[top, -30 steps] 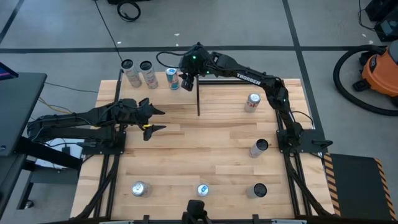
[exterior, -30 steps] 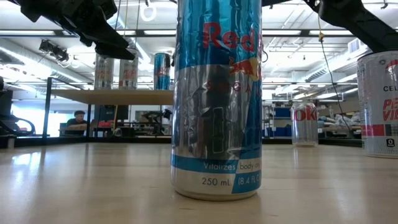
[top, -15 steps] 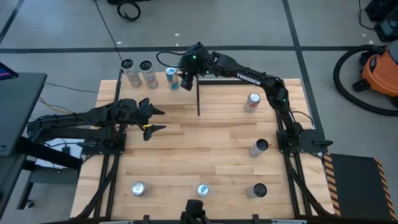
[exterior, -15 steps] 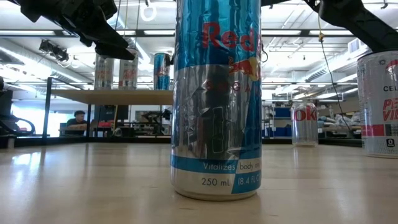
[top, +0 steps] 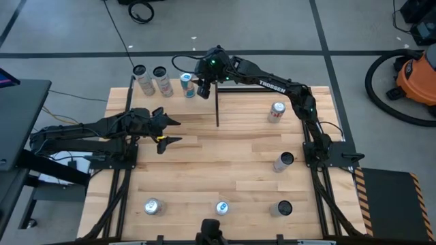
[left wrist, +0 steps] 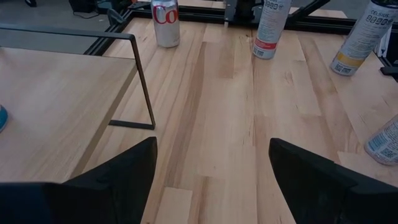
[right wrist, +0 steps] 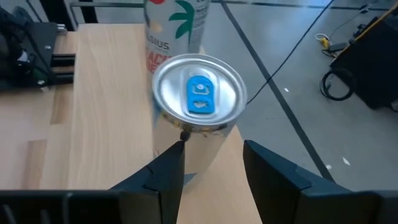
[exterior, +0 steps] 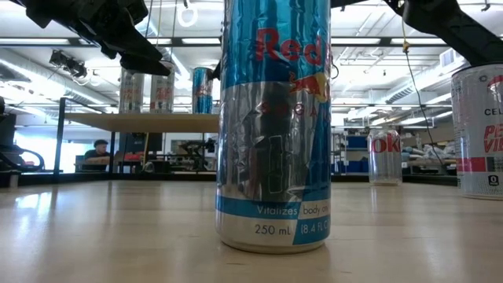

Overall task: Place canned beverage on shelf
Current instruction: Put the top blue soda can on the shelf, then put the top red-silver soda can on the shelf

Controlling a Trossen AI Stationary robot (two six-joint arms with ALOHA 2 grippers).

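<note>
A pale-wood planked bench (top: 225,163) carries a pale-wood shelf (left wrist: 50,106) edged in thin black rods. On the shelf, a silver can (right wrist: 196,99) has a bright blue pull tab. Nearest the low camera stands a blue and silver can (exterior: 273,126) with red lettering (a diagonal split pattern). Farther off sits a silver can with red script (left wrist: 166,22). Both arms are black.
</note>
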